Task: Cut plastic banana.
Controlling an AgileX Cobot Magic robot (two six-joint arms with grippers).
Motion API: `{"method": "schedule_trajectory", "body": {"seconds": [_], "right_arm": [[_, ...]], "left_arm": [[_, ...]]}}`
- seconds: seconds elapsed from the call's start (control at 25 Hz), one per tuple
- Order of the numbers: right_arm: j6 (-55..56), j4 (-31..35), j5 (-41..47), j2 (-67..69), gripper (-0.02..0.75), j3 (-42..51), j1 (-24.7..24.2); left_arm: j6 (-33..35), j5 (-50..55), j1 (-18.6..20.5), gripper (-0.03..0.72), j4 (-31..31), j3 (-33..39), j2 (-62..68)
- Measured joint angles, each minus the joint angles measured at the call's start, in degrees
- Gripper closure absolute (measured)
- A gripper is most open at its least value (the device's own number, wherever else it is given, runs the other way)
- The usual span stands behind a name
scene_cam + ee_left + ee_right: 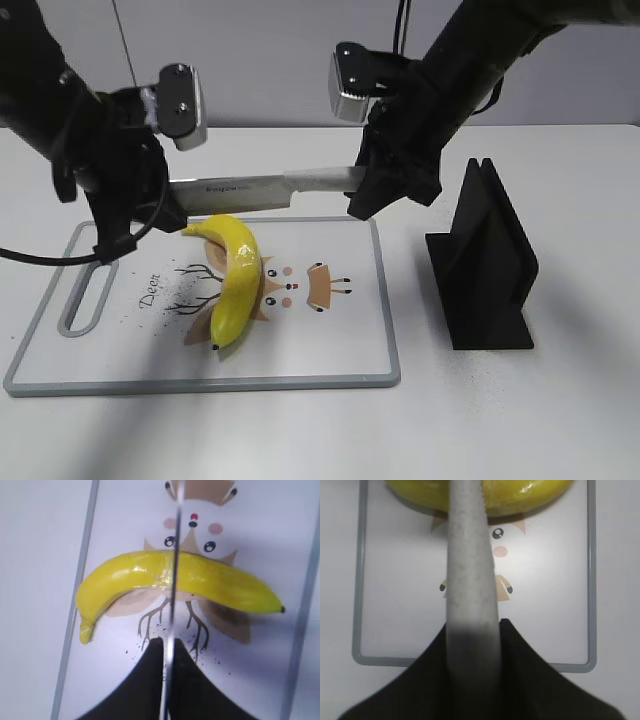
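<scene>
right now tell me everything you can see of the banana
The glossy, curved yellow plastic banana with small dark tips lies flat and uncut on the white grey-rimmed cutting board, over its printed deer drawing. The long silver knife blade, gripped by both pincers, crosses above its middle; contact cannot be told.

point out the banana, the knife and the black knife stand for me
plastic banana [237, 285]: exterior view, middle of its yellow body.
knife [260, 187]: exterior view, flat of the blade, held above the board between both arms.
black knife stand [487, 262]: exterior view, its upright side panel, right of the cutting board.
</scene>
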Motion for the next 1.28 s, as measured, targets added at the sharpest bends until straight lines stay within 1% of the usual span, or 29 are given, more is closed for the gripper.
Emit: {"method": "schedule_trajectory", "body": {"seconds": [0.12,0.28,0.32,0.36,0.44,0.48,0.56,0.64,0.68,0.72,0.8,0.84,0.88,0.96,1.04,1.12,1.24,1.28], "right_arm": [[0.06,0.13,1.66,-2.31,0.556,-0.06,0.00],[0.06,0.22,2.03,-3.05,0.557,-0.26,0.04],[0.06,0.12,2.03,-3.05,0.557,-0.26,0.04],[0.06,-0.01,2.03,-3.05,0.563,-0.26,0.04],[0.24,-0.18,2.03,-3.05,0.565,-0.26,0.04],[0.37,-0.33,2.03,-3.05,0.566,-0.26,0.04],[0.90,-0.67,1.68,-3.05,0.573,-0.26,0.04],[2.13,-1.26,0.82,-3.05,0.573,-0.26,0.04],[3.00,-1.61,0.55,-3.05,0.573,-0.28,0.04],[4.40,-2.48,0.55,-3.05,0.573,-0.41,0.04],[9.08,-4.98,0.55,-3.05,0.573,-1.12,-0.07],[11.65,-6.17,0.83,-3.05,0.573,-1.90,-0.07],[15.48,-7.62,1.13,-3.05,0.573,-2.67,-0.07],[24.29,-9.79,2.08,-3.05,0.573,-5.25,-0.07],[33.00,-11.53,3.38,-3.05,0.573,-8.05,-0.07],[37.78,-12.38,5.74,-3.05,0.573,-11.17,-0.07],[45.54,-13.51,8.38,-3.05,0.574,-14.56,-0.07],[48.42,-13.73,8.42,-3.13,0.573,-15.04,-0.07]], "left_arm": [[-0.03,2.92,0.00,0.687,-1.01,0.00,-4.29],[-0.03,3.25,0.00,0.683,-1.61,0.00,-5.79],[-0.03,3.30,0.00,0.673,-2.23,0.00,-5.79],[-0.03,3.45,0.00,0.645,-2.87,0.00,-5.79],[-0.08,3.72,0.00,0.543,-3.87,0.00,-5.83],[-0.13,3.72,0.00,0.460,-4.25,0.00,-5.83],[-0.21,3.38,0.00,0.255,-4.95,0.00,-5.83],[-0.28,2.32,0.00,0.091,-5.59,0.00,-5.90],[-0.39,1.44,0.00,0.046,-5.67,0.00,-6.01],[-0.79,0.31,0.06,0.030,-5.80,0.00,-6.18],[-3.49,-2.10,0.51,0.023,-5.80,0.07,-7.10],[-5.79,-3.68,0.93,0.023,-5.58,0.08,-7.82],[-9.70,-5.21,1.65,0.024,-4.98,0.08,-8.74],[-20.67,-8.47,3.54,0.035,-1.96,0.08,-10.36],[-32.44,-8.40,6.13,0.054,2.38,-0.81,-11.37],[-44.17,-4.48,9.40,0.079,7.51,-2.68,-11.69],[-55.79,4.30,13.89,0.097,13.33,-5.21,-11.75],[-58.20,7.62,15.32,0.101,14.43,-5.66,-11.75]]}}
